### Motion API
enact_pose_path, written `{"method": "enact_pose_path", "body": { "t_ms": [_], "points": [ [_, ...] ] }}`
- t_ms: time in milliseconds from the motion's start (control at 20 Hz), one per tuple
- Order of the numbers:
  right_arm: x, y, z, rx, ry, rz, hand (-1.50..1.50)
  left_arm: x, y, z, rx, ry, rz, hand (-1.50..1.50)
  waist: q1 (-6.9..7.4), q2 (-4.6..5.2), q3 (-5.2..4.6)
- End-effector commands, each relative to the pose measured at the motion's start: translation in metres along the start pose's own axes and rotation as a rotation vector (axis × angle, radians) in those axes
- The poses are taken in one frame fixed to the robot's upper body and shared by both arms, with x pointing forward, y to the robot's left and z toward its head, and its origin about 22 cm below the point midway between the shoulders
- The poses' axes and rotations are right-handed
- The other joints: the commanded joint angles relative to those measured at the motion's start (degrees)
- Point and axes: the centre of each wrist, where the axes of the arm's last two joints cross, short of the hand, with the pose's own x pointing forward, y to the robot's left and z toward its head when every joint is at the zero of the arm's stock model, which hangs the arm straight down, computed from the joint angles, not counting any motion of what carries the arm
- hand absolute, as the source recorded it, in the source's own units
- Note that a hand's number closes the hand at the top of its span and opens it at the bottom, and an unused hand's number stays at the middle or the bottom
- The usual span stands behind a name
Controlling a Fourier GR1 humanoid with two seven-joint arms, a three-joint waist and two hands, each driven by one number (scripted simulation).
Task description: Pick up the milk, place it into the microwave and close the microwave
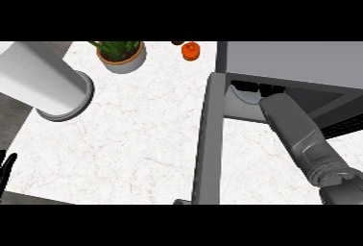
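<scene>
At the lower left edge the left hand (7, 166) shows only curved black fingers. One white cylindrical paper roll (42, 79), one green plant in a grey pot (123, 55) and one orange fruit (190, 51) follow. No writing is readable. The grey forearm (297, 132) enters the one grey microwave (291, 60), its door (208, 144) open; right hand and milk are hidden, grip unknowable.

The bench (127, 144) under me looks like polished white marble with faint brownish veins. The microwave (291, 60) is smooth matt grey, like painted metal, and its open door (207, 144) has the same dull finish. My right forearm (294, 132) wears a smooth grey shell with a soft sheen. The big white cylinder (42, 77) looks smooth and matt. The plant pot (124, 60) seems pale grey with an earthen brown rim.
</scene>
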Motion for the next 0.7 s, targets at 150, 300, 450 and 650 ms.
{"method": "enact_pose_path", "body": {
  "t_ms": [150, 300, 450, 650],
  "points": [
    [0.011, 0.01, 0.003, 0.036, -0.013, -0.009, -1.5, 0.0, 0.003, -0.003, 0.004, 0.001, -0.007, -1.5, -0.69, -0.55, -0.05],
    [0.008, 0.012, 0.009, 0.037, -0.028, -0.004, -1.5, 0.0, 0.0, -0.004, -0.002, -0.025, 0.006, -1.5, -0.84, -0.51, -0.02],
    [0.006, 0.012, 0.01, 0.046, -0.024, 0.0, -1.5, 0.001, 0.005, 0.005, -0.01, 0.009, 0.007, -1.5, -0.71, -0.71, -0.04],
    [0.009, 0.014, 0.01, 0.071, -0.03, -0.056, -1.5, -0.003, -0.002, -0.001, 0.013, -0.016, -0.005, -1.5, -2.07, -1.1, -0.06]
  ]
}}
